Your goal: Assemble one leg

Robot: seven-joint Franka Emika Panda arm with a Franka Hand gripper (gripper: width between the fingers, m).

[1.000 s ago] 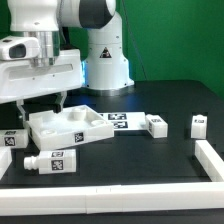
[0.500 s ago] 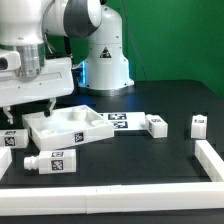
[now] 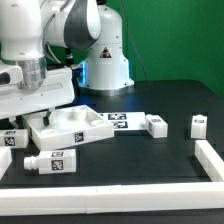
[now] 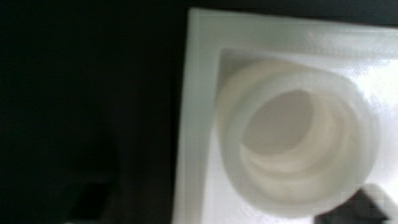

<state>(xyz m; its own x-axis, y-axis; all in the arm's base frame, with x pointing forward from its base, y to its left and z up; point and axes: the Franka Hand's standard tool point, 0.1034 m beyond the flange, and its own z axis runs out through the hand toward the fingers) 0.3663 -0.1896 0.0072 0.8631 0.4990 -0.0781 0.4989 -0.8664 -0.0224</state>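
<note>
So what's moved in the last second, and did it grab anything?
The gripper swung toward the exterior view's left and dipped slightly. It now hangs over the left end of the white rimmed top, and the wrist view is filled by a round socket. Nothing was visibly taken hold of or let go. The four legs, the top and the marker board stayed put.

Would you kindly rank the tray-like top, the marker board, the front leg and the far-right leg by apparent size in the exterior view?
1. Tray-like top.
2. Front leg and marker board: they look alike, and the leg is nearer the camera, so unranked.
3. Far-right leg.
</note>
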